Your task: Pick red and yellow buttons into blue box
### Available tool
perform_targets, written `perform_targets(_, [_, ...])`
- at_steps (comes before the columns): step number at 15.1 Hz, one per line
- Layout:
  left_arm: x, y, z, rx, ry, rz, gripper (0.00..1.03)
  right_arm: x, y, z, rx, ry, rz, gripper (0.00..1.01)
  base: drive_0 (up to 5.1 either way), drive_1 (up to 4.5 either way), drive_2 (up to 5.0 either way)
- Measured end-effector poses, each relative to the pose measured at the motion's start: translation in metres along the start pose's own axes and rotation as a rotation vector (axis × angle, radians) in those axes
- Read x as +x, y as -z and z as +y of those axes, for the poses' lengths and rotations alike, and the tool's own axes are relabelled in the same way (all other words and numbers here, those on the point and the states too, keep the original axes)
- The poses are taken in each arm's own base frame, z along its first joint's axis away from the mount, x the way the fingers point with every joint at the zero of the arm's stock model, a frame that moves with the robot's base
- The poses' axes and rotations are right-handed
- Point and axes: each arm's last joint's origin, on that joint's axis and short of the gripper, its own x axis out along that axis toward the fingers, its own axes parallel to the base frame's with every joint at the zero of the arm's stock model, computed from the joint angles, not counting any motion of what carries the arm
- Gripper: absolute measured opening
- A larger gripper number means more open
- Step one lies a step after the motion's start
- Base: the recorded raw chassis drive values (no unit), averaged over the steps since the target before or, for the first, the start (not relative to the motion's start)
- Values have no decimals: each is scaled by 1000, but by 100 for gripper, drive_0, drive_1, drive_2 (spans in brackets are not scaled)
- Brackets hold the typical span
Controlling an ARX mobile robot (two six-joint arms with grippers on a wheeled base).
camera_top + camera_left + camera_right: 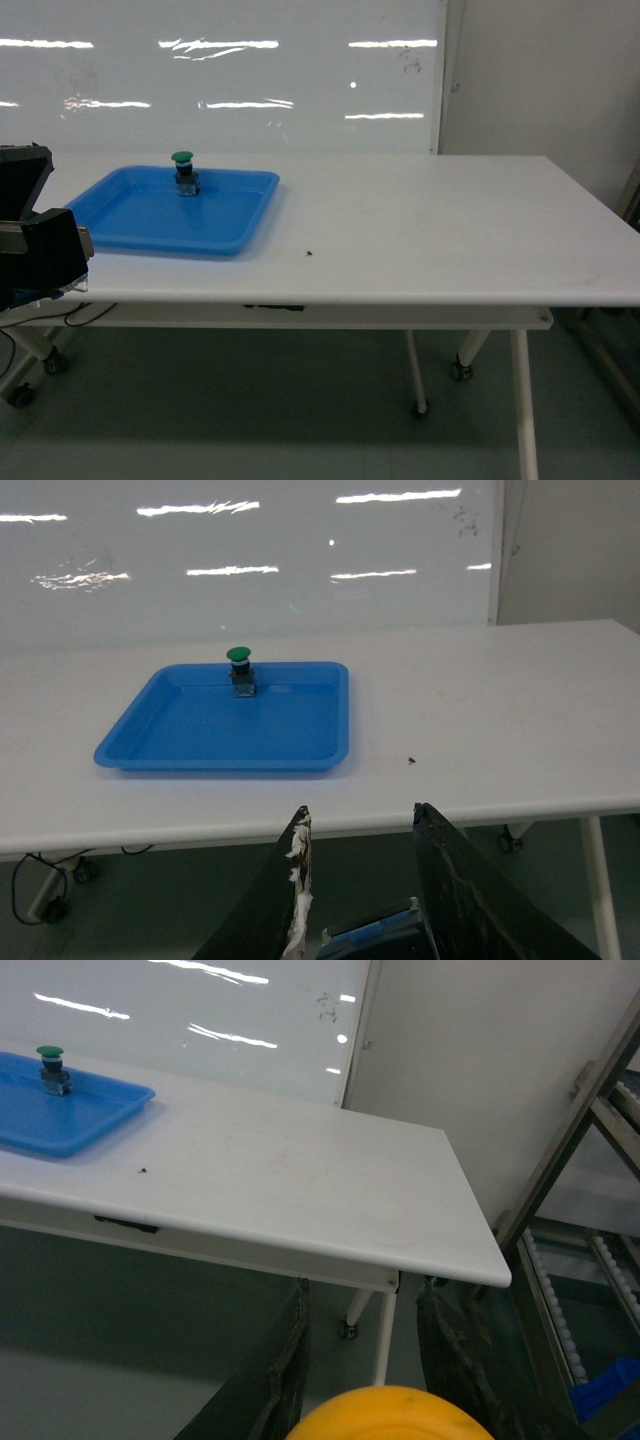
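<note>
A yellow button's round cap (385,1415) fills the space between my right gripper's (362,1290) two dark fingers at the bottom of the right wrist view. That gripper hangs off the table's right front corner, above the floor, and does not show in the head view. My left gripper (360,815) stands just in front of the table's front edge with the red button's dark, blue-topped base between its fingers. Its arm shows as a black block (40,250) at the left edge of the head view. The red button's cap is out of view.
A shallow blue tray (130,215) lies on the white table (430,230) at the back left, with a green-capped button (183,172) standing in it. A metal rack (590,1160) stands right of the table, with a blue corner (608,1390) low beside it.
</note>
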Motion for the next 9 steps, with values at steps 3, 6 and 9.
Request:
perform_targets(3, [0, 0, 0, -1, 0, -1, 27, 0, 0, 0, 0, 0, 0, 30, 480, -361, -115])
perform_targets(6, [0, 0, 0, -1, 0, -1, 27, 0, 0, 0, -1, 0, 2, 30, 484, -356, -111])
perform_targets(9, [0, 0, 0, -1, 0, -2, 27, 0, 0, 0, 0, 0, -1, 30, 496, -278, -209])
